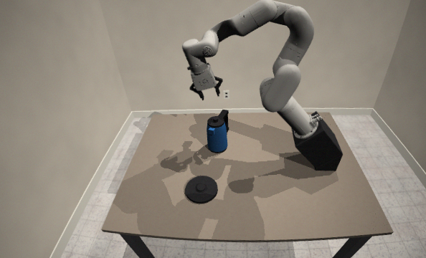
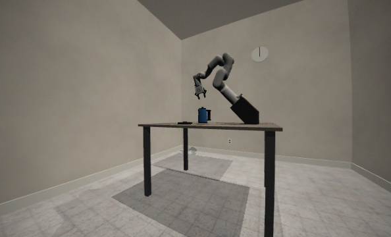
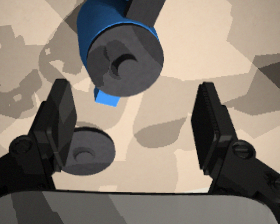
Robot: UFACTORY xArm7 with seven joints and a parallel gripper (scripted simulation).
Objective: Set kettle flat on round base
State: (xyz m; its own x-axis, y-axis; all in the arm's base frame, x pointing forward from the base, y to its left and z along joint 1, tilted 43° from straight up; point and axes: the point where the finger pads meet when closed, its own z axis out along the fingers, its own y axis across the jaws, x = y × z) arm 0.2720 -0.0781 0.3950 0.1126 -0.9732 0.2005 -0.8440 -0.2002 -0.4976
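Note:
A blue kettle (image 1: 217, 137) (image 2: 202, 116) (image 3: 100, 24) with a dark lid and a black handle (image 1: 224, 117) stands upright on the table (image 1: 288, 201) near its back middle. The round black base (image 1: 201, 189) (image 2: 184, 122) (image 3: 87, 152) lies flat with its stud up, nearer the table's front and apart from the kettle. My gripper (image 1: 209, 92) (image 2: 200, 95) (image 3: 134, 99) is open and empty. It hangs well above the kettle, a little behind it, fingers pointing down.
The arm's black mount (image 1: 318, 143) (image 2: 245, 112) stands on the table's right back part. Walls close in behind and on the left. The table's edges drop to a tiled floor.

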